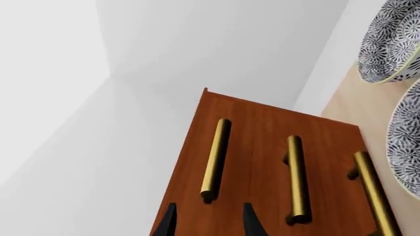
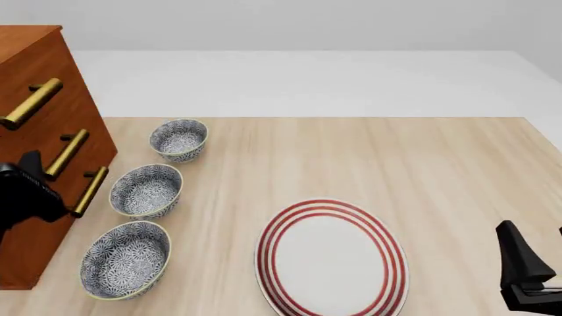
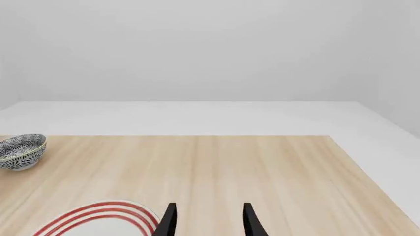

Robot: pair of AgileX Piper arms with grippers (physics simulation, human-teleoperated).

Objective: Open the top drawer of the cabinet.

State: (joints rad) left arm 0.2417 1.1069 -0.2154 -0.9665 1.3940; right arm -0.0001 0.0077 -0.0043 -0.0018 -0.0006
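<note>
top drawer [image 1: 217, 113] handle [image 1: 215, 160]: just ahead of left gripper [image 1: 208, 222], long axis in line with its reach | left jaws apart, empty | right gripper [image 3: 208, 221] apart, well away over desk [image 2: 369, 171] | cabinet [image 2: 39, 79] desk-left; left arm nearer

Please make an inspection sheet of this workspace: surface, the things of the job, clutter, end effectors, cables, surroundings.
Surface: light wooden table, bare on the right side.
Job's things: cabinet at the table's left edge; top drawer looks closed, its front flush with the two lower ones.
Clutter: three patterned bowls in a row beside the cabinet; red-striped plate near the middle front.
End effectors: left end effector open, facing the top drawer's handle, not gripping it; right end effector open, holding nothing, near the plate.
Cables: nothing seen.
Surroundings: plain pale floor and walls.
</note>
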